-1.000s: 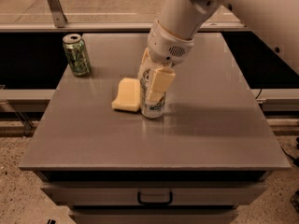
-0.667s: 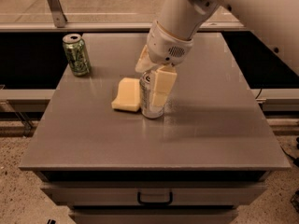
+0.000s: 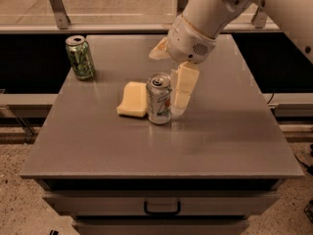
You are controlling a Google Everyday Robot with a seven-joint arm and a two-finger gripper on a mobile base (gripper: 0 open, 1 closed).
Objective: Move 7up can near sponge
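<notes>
Gripper [image 3: 167, 82]: located over the middle of the bench [image 3: 225, 141], just right of and above the 7up can [image 3: 159, 100], carried on a white arm [image 3: 220, 6] that enters from the far right corner. Its jaws stand spread apart, released, and hold nothing. One pale finger [image 3: 182, 89] hangs down close along the right side of the can, its tip well above the bench surface; whether it touches the can wall cannot be determined. The other finger [image 3: 158, 51] sits higher and toward the far edge, clear of the can.

7up can: upright on the bench near the centre, silver top and pull tab facing up, unsupported by the gripper. It stands left of the lowered finger and below the gripper body.

Sponge [image 3: 133, 99]: pale yellow, lying flat immediately to the left of the can. The two are touching or very nearly so; no clear gap is visible between them.

Dark green can [image 3: 80, 57]: upright near the far left corner of the bench, well apart from the sponge, the 7up can and the gripper.

Drawer handle [image 3: 162, 208]: dark, set in the bench front below the near edge.
</notes>
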